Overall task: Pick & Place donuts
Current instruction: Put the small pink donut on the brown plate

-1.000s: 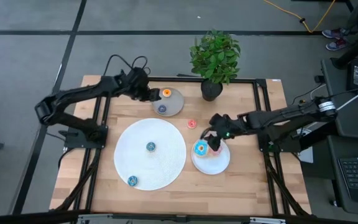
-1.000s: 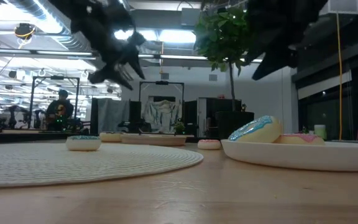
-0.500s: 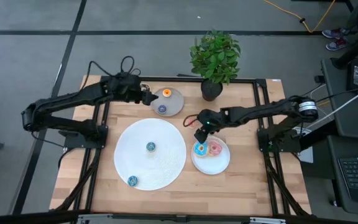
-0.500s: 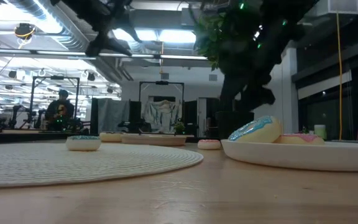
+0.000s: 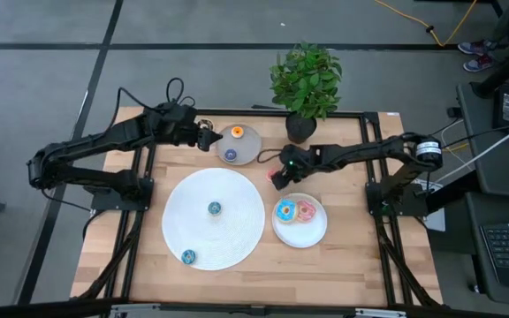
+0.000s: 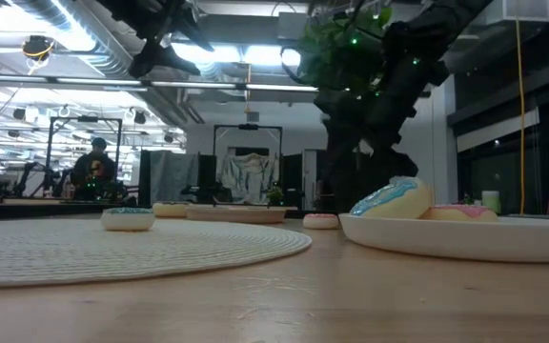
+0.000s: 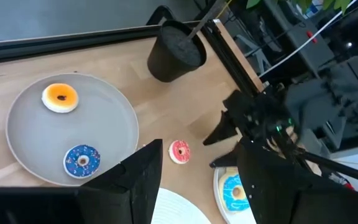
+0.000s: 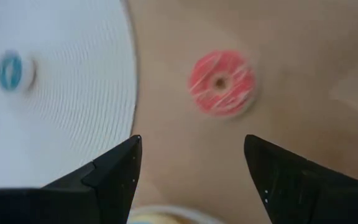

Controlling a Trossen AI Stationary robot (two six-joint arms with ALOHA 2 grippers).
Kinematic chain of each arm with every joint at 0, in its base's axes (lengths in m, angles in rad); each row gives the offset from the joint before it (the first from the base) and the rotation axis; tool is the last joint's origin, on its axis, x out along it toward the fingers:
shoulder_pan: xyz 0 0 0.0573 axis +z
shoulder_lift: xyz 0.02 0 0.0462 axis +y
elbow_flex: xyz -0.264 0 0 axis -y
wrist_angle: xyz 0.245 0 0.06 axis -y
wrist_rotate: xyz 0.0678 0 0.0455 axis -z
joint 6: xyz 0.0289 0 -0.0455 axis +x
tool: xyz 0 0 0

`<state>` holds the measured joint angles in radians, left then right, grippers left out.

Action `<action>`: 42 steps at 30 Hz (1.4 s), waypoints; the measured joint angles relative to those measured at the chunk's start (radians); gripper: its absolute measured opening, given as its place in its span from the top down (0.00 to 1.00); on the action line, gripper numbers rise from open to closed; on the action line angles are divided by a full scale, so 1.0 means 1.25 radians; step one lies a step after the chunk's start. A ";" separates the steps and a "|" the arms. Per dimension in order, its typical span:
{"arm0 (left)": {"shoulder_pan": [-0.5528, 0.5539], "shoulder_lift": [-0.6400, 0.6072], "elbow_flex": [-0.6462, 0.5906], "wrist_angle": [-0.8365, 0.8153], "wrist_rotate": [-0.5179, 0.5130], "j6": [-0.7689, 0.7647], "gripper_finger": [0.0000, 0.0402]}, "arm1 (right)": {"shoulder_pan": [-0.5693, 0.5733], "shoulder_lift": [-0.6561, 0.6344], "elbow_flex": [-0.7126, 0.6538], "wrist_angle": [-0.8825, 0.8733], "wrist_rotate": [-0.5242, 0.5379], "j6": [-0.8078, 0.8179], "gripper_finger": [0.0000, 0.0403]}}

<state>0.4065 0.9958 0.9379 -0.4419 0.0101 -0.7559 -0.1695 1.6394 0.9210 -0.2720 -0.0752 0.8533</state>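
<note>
Right gripper (image 5: 277, 179) poised over the small red-pink donut (image 8: 221, 84), fingers spread wide and empty.

Lying flat and alone on the bare wooden table (image 5: 360, 256), that donut, between the grey plate (image 5: 250, 147) and the small white plate (image 5: 300, 235), just off the edge of the large white disc (image 5: 237, 225); seen between the open fingers in the right wrist view, off toward one finger rather than centred. Probably light, rigid and smooth, judging by the toy look; likely to skid or flip if pinched off-centre; best taken across the outer rim, fingers straddling the whole ring, pressed down square. Orange donut (image 7: 61, 97) and dark blue donut (image 7: 82, 160) resting on the grey plate; blue donut (image 5: 284, 211) and pink donut (image 5: 306, 210) on the small white plate; two teal ones on the disc. Left gripper (image 5: 204, 137) hovering beside the grey plate, fingers parted, holding nothing.
</note>
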 joint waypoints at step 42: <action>0.001 0.001 0.000 0.004 -0.014 0.027 0.51 | -0.076 0.096 0.000 0.056 -0.019 0.048 0.40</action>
<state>0.4076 0.9966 0.9379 -0.4367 -0.0078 -0.7219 -0.2649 1.7593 0.9211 -0.2017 -0.0987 0.9129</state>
